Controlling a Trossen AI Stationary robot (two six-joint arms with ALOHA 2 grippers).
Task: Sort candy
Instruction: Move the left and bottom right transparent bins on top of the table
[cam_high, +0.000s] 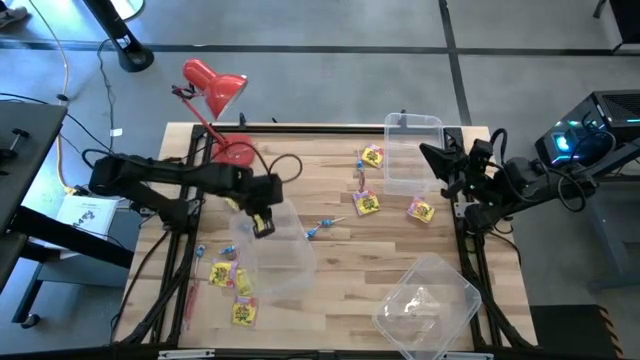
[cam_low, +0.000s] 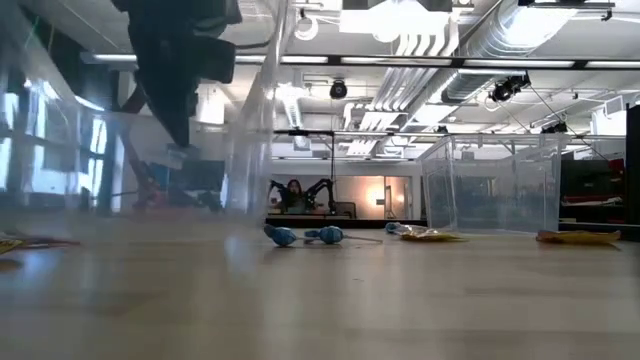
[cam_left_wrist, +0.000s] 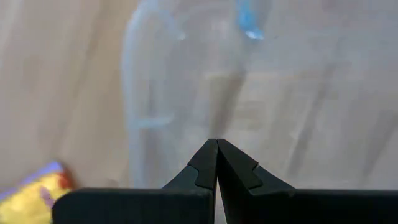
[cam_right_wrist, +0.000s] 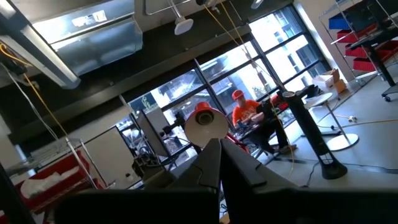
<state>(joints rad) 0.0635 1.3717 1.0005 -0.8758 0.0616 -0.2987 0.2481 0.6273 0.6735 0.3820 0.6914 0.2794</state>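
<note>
Left of centre in the overhead frame, the left gripper (cam_high: 263, 222) hangs with its fingers pressed shut and empty at the upper-left corner of a clear bin (cam_high: 290, 262), whose wall shows as a blur in the wrist view. At the right edge of the table the right gripper (cam_high: 443, 163) waits, also shut and holding nothing, tilted up toward the room. The candy lies scattered: yellow packets (cam_high: 232, 283) cluster at the lower left beside the bin, with a slim red stick (cam_high: 188, 305) near the table's left edge; two blue pieces on sticks (cam_high: 320, 228) sit mid-table; more yellow packets (cam_high: 368, 203) lie right of centre, around a second bin (cam_high: 430, 131) at upper right. A third bin (cam_high: 425, 308) sits at lower right. Nothing looks sorted yet, I judge. The risk from here is the bin itself — a closed gripper this close to the thin wall could nudge or tip it onto the nearby packets. The flat packets also give little to pinch, so a grab may slide off or drag neighbours along — and the thin sticks could roll away
</note>
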